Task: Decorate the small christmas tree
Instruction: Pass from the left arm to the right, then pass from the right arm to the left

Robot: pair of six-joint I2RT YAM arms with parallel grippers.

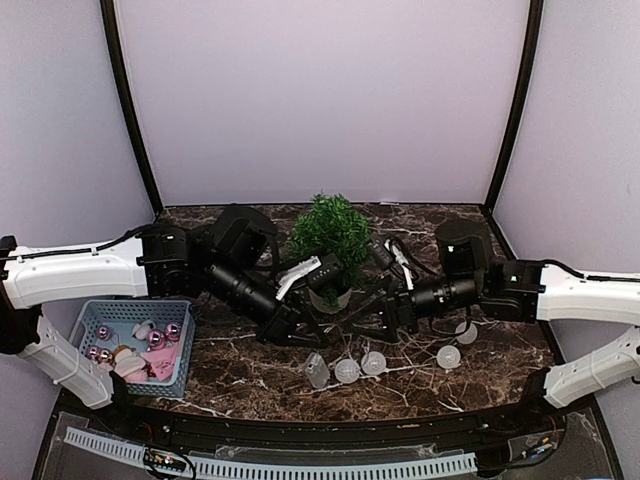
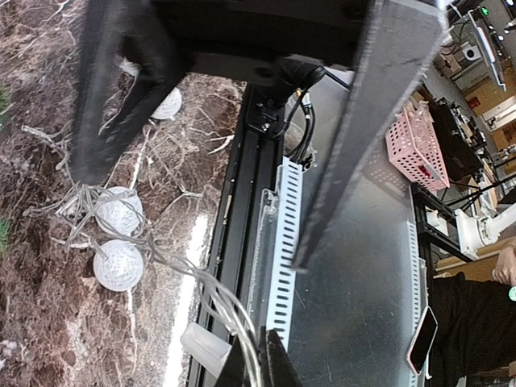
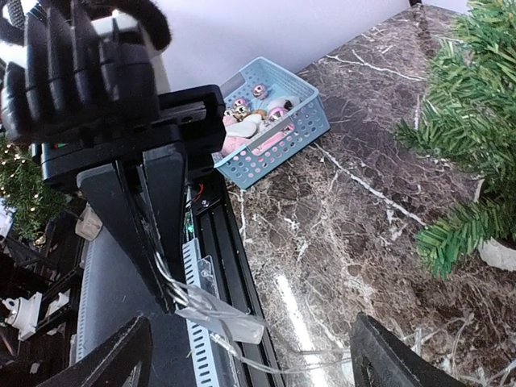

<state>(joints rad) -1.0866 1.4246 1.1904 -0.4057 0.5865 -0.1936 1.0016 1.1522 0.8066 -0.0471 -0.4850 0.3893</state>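
Note:
The small christmas tree [image 1: 330, 230] stands in its white pot [image 1: 331, 298] at mid-table, and its branches [image 3: 476, 121] fill the right edge of the right wrist view. My left gripper [image 2: 262, 367] is shut on the thin wires of a light string [image 2: 185, 278], beside its clear plastic box [image 2: 203, 347]. White ball lights [image 2: 118, 264] lie on the table. My right gripper [image 3: 250, 363] faces the left one, open wide, with the wires and the clear box [image 3: 234, 318] between its fingers but untouched. From above, the two grippers [image 1: 312, 340] [image 1: 352, 322] meet in front of the pot.
A blue basket [image 1: 110, 312] with pink and silver ornaments sits at the near left. More ball lights [image 1: 448, 357] trail across the dark marble table [image 1: 250, 375] toward the right. A black rail and a white slotted duct [image 2: 282, 242] run along the near edge.

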